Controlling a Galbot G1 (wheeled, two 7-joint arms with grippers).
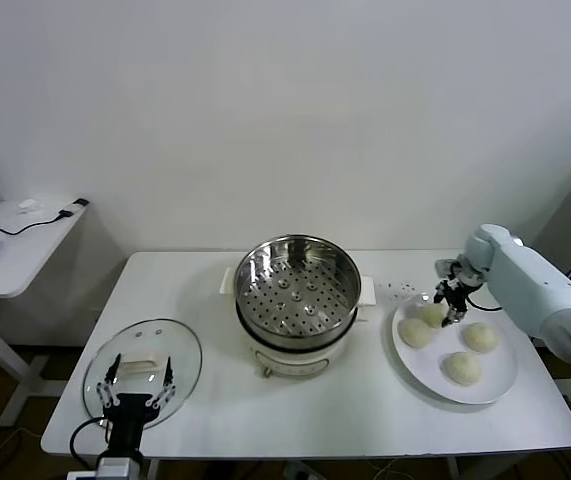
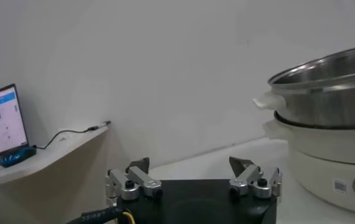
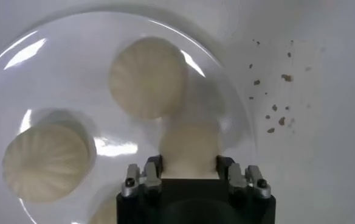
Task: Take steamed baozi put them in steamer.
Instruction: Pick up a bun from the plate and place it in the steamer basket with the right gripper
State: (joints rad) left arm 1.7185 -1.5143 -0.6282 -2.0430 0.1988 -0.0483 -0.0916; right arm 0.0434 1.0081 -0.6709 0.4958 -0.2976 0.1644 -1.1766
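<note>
the right gripper is closing on a cream-white domed baozi at the white round plate's ten o'clock, the shiny perforated steel steamer lying toward nine o'clock, while the left gripper idles open.

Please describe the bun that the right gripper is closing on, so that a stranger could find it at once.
Look at the white plate on the table, to the right of the steamer. Four baozi lie on it. The one you want is the baozi at the plate's far edge, nearest the wall; it alone sits between the fingers of the right gripper.
</note>
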